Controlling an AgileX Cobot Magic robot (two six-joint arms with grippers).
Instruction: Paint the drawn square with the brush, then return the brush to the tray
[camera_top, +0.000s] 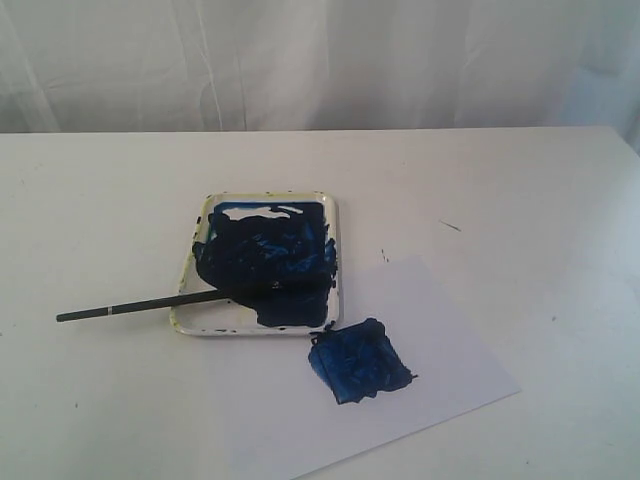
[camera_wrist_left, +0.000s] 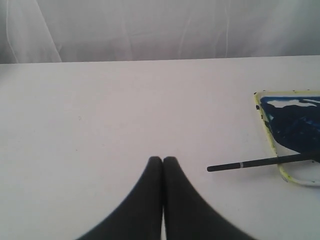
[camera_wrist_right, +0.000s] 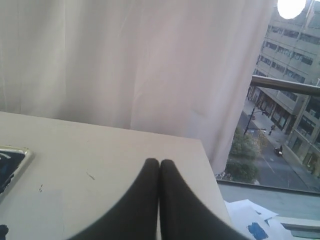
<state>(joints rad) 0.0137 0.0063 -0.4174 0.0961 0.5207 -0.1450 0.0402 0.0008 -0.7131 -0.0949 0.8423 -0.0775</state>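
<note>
The drawn square (camera_top: 360, 361) on the white paper sheet (camera_top: 440, 400) is filled with dark blue paint. The cream tray (camera_top: 190, 290), smeared with dark blue, stands just behind and left of it. The brush (camera_top: 140, 305) lies with its bristle end in the tray and its black handle sticking out over the table to the left. In the left wrist view the brush (camera_wrist_left: 255, 162) and tray (camera_wrist_left: 265, 125) lie apart from my left gripper (camera_wrist_left: 163, 159), which is shut and empty. My right gripper (camera_wrist_right: 159, 162) is shut and empty above the table. Neither gripper shows in the exterior view.
A white curtain (camera_top: 320, 60) hangs behind the white table (camera_top: 100, 200). Small dark marks (camera_top: 450, 226) dot the table right of the tray. The right wrist view shows the table's edge (camera_wrist_right: 210, 170), a window and loose papers (camera_wrist_right: 250, 220) beyond it.
</note>
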